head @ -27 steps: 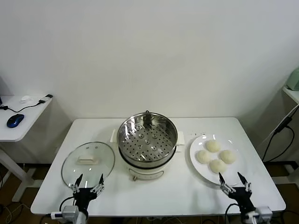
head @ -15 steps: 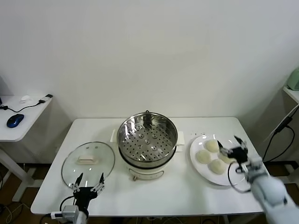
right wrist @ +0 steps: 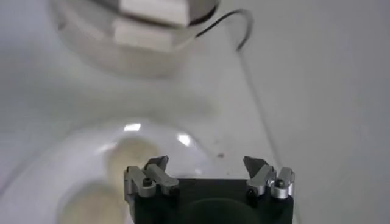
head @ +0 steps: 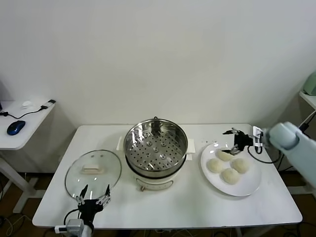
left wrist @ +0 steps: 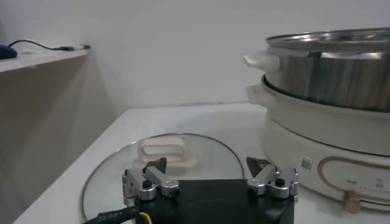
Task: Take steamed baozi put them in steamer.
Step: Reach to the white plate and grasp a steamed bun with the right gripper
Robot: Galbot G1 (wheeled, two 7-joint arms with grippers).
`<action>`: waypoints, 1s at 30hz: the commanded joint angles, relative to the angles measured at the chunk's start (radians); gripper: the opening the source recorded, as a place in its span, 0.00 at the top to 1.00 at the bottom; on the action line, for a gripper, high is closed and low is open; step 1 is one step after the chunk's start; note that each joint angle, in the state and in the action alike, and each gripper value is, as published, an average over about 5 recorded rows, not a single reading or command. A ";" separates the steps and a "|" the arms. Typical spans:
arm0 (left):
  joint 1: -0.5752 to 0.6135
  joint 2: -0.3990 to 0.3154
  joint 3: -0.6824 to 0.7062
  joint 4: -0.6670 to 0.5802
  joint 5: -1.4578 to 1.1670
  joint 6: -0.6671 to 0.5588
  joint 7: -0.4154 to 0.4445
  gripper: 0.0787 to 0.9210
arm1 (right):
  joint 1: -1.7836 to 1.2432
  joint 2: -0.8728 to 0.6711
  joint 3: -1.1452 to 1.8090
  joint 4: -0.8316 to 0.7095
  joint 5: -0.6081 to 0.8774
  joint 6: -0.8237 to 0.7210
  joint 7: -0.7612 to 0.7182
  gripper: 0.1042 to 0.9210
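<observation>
Left gripper: the left gripper point(head: 93, 195) is idling at the table's near edge, just in front of the glass lid point(head: 93, 169), its fingers spread and nothing between them.

Glass lid: lying flat on the white table point(head: 168, 207), white handle up, beside the steamer on the robot's left.

Steamed baozi: four steamed baozi point(head: 228, 164) are sitting together on the white plate point(head: 249, 185), to the robot's right of the steamer; none is in the pot yet.

Right gripper: the right gripper point(head: 237, 139) is hanging over the far rim of the plate, just beyond the farthest bun, jaws standing wide and gripping nothing. The right wrist view is showing its fingers point(right wrist: 150, 175) apart above the plate, with pale buns blurred below.

Steamer: the steamer point(head: 155, 148) is standing open at the table's middle, its perforated tray bare.

Step in hand: by the look of it, the approach to the first bun, with no pick made so far.

Next move: likely calling for a descent until the spread fingers are straddling one bun, then a gentle close, since soft dough would probably dent.

Writing: a small label and a dial are showing on the steamer's white base point(left wrist: 341, 164) in the left wrist view, too small to read; no brand legible.
</observation>
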 commanded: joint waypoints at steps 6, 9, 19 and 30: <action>0.002 -0.002 -0.010 0.009 -0.004 -0.007 -0.001 0.12 | 0.289 0.199 -0.430 -0.317 -0.027 0.034 -0.138 0.12; 0.002 0.000 -0.012 0.016 -0.006 -0.010 -0.001 0.12 | 0.219 0.240 -0.375 -0.352 -0.009 0.008 -0.090 0.12; 0.000 -0.002 -0.009 0.025 -0.003 -0.012 -0.002 0.12 | 0.064 0.318 -0.225 -0.448 -0.077 0.000 -0.026 0.12; -0.003 0.000 -0.001 0.038 0.003 -0.023 -0.005 0.12 | 0.013 0.394 -0.087 -0.540 -0.160 0.029 0.027 0.13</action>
